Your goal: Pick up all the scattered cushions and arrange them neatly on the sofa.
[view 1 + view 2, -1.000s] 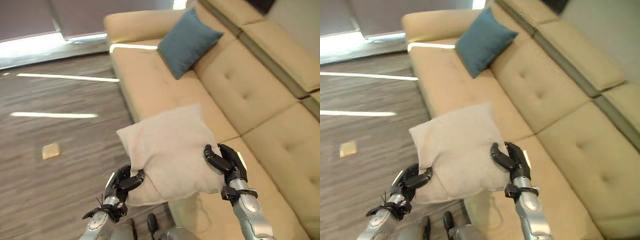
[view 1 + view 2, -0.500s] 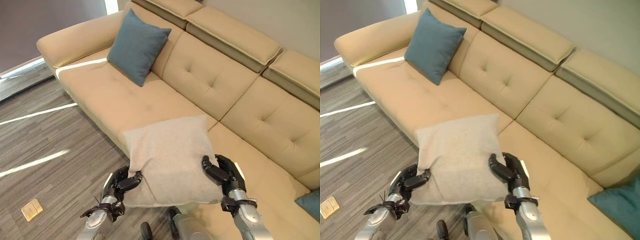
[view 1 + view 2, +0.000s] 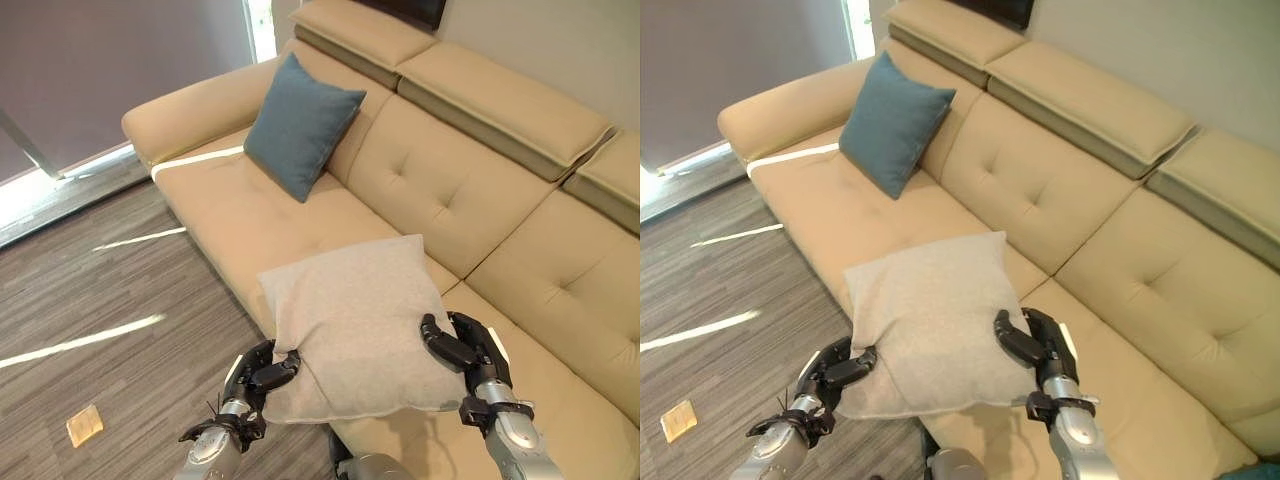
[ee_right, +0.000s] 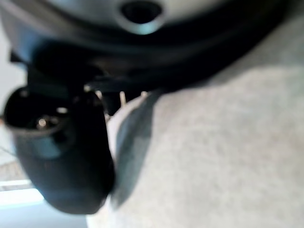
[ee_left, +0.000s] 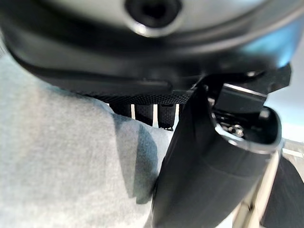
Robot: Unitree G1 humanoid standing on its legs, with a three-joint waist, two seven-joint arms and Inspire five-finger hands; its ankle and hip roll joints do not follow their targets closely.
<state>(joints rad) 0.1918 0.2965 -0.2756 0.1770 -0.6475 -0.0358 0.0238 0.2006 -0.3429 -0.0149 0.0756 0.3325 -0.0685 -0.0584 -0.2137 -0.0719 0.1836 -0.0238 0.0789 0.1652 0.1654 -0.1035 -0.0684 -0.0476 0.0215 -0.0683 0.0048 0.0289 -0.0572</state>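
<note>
We hold the beige cushion (image 3: 355, 325) aloft over the sofa's (image 3: 480, 190) front edge, left hand (image 3: 262, 375) clenched on its lower left corner; right hand (image 3: 462, 347) gripping its right edge; the free seat lies just ahead, right of the blue cushion (image 3: 302, 124).

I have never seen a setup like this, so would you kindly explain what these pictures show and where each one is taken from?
This is a humanoid robot tidying cushions. The two wide pictures come from a stereo camera on its head, looking down. The left hand and right hand grip opposite edges of a beige cushion, held over the front edge of the tan sofa. A blue cushion leans against the sofa's backrest near the far armrest. The two close-up pictures come from cameras on the wrists: each shows a dark thumb pressed on the cushion's fabric.
</note>
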